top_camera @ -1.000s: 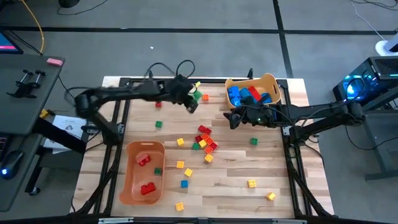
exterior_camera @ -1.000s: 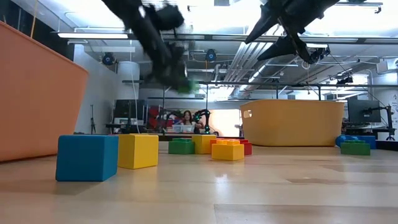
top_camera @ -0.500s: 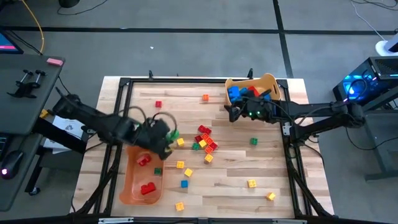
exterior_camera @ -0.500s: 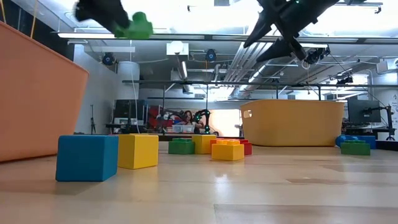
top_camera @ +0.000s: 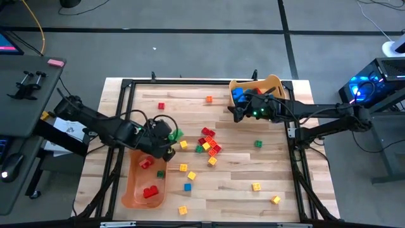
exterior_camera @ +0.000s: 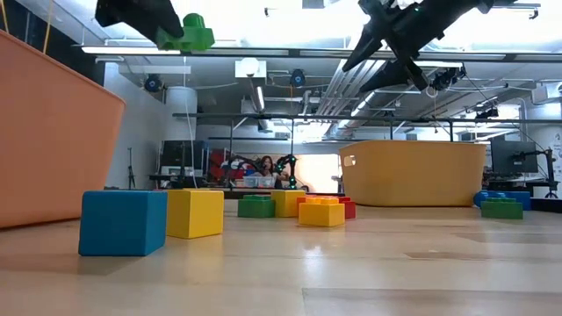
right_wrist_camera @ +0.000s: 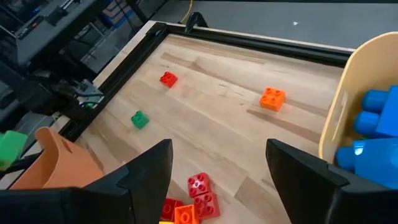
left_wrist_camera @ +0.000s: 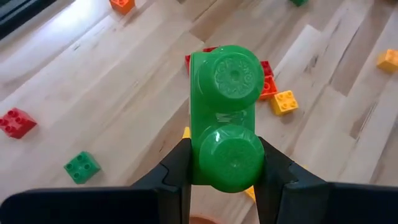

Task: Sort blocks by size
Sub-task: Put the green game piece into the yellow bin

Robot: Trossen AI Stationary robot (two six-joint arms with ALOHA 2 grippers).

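High view: left pincer [top_camera: 169,138] clamped green block [top_camera: 176,135] above near orange bin's [top_camera: 134,190] far rim. Right pincer [top_camera: 234,114] gaped empty beside tan bin [top_camera: 276,84].

Low view: green block [exterior_camera: 190,33] aloft.

Left wrist view: block [left_wrist_camera: 227,118] between fingers [left_wrist_camera: 177,171]; loose bricks [left_wrist_camera: 283,101] on surface [left_wrist_camera: 112,87] beyond.

Bright, even overhead light falls on the pale wooden surface [top_camera: 240,180], and shadows under the blocks there are faint. At table height, ceiling strip lights [exterior_camera: 263,51] glare white, leaving the arms before them dark silhouettes.
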